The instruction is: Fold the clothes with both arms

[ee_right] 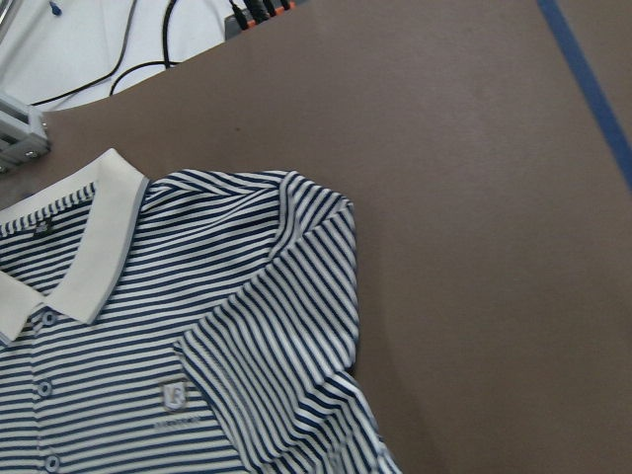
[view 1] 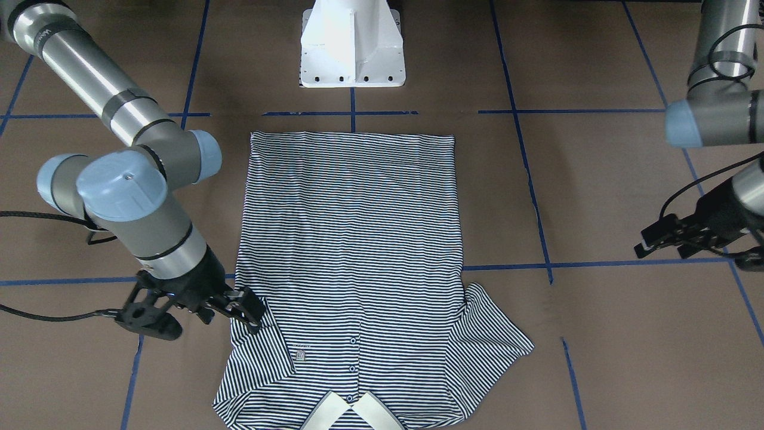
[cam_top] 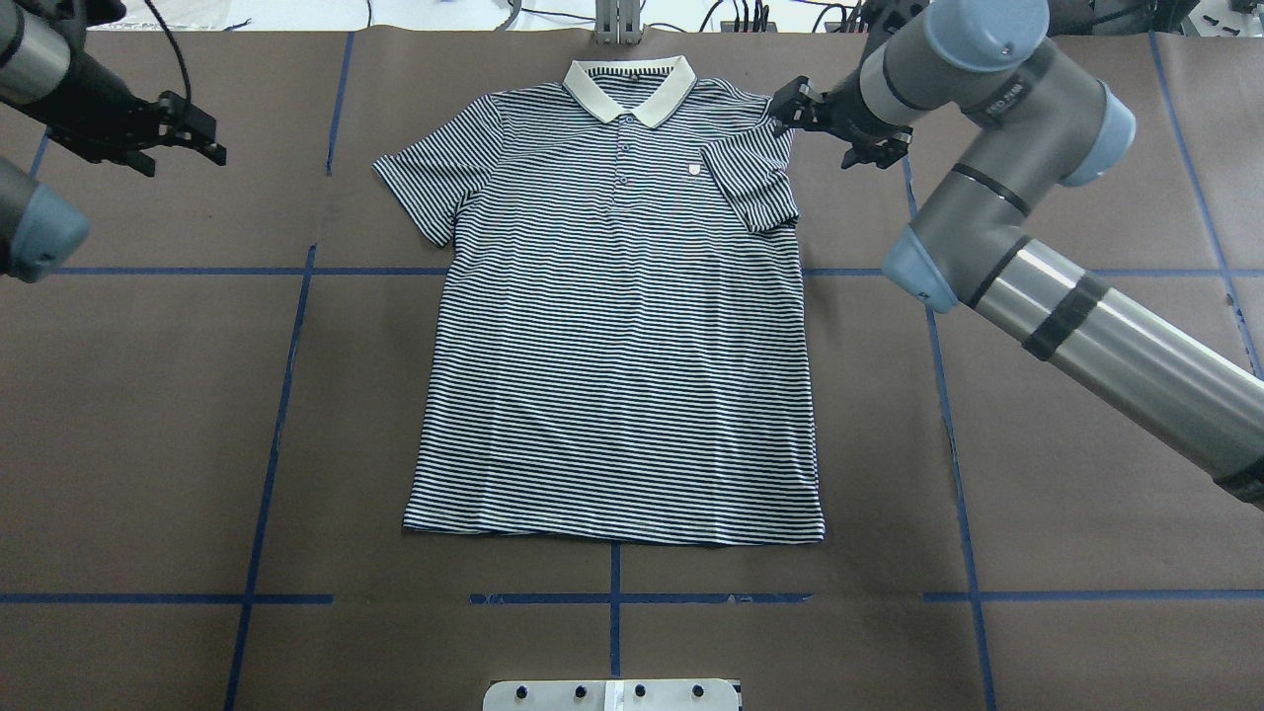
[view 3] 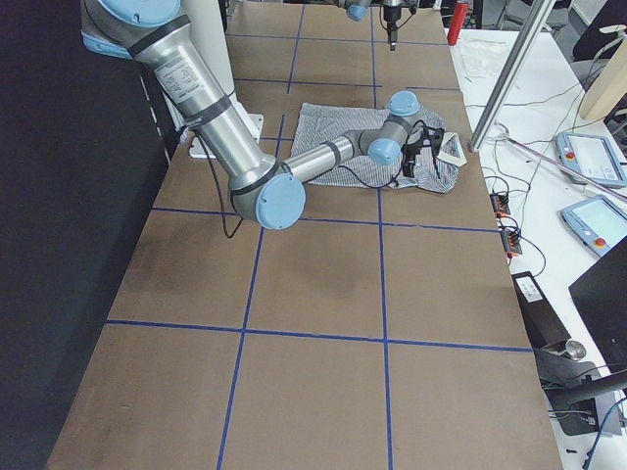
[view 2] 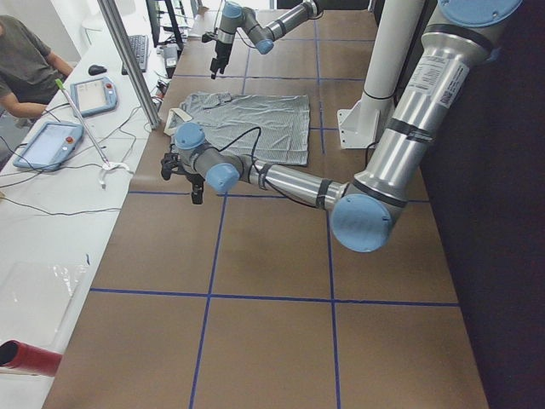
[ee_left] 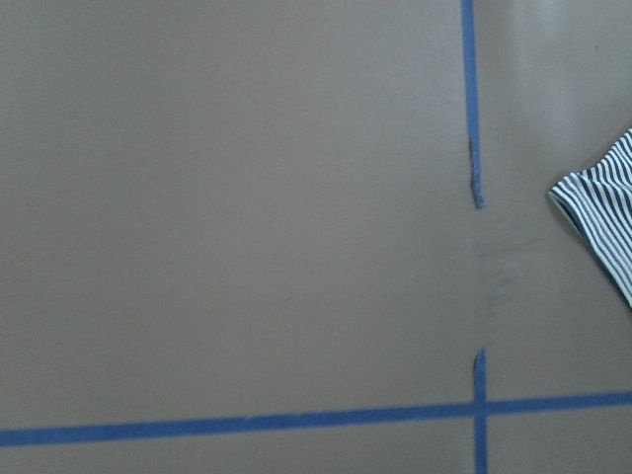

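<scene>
The polo shirt [cam_top: 612, 346] lies flat mid-surface [cam_top: 148, 444], collar at 12 o'clock. Its 3 o'clock sleeve is folded onto the chest, while the 9 o'clock sleeve and body are not yet folded. The right pincer [cam_top: 825, 123] at 1 o'clock and the left pincer [cam_top: 202, 133] at 10 o'clock are both spread and empty.

The navy-and-white striped polo shirt [cam_top: 612, 346] lies flat, front up, collar at 12 o'clock, its 2 o'clock sleeve folded onto the chest. The right arm [cam_top: 1086, 326] reaches that shoulder, jaws apart. The left arm [cam_top: 25, 54] hangs at 10 o'clock, well apart.
</scene>
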You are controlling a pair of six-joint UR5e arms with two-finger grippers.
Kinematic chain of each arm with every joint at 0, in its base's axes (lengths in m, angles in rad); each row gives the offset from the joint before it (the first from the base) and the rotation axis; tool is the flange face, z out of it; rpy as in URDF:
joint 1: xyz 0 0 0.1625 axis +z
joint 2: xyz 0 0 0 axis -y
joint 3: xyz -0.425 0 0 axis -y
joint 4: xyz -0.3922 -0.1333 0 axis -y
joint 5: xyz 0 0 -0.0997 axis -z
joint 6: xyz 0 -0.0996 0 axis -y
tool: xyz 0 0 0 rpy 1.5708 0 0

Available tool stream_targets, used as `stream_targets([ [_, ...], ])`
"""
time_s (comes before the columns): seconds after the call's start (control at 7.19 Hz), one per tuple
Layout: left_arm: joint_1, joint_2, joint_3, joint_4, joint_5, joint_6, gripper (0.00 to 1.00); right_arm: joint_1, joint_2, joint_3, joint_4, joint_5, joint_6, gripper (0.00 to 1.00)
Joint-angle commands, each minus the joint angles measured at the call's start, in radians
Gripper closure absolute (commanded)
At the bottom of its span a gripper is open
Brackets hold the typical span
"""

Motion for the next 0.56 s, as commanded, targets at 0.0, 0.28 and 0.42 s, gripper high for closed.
stream_targets([
  [0.0,0.111,-0.175,0.173,-0.086,0.086,-0.213,0.14,0.032,-0.143,0.099,0.003,0.051,-0.080,0.00],
  [0.28,0.142,-0.273,0.285,-0.089,0.176,-0.245,0.21,0.065,-0.181,0.111,0.006,0.126,-0.132,0.00],
  [0.42,0.161,-0.304,0.340,-0.123,0.238,-0.245,0.26,0.063,-0.206,0.114,0.035,0.134,-0.149,0.00],
])
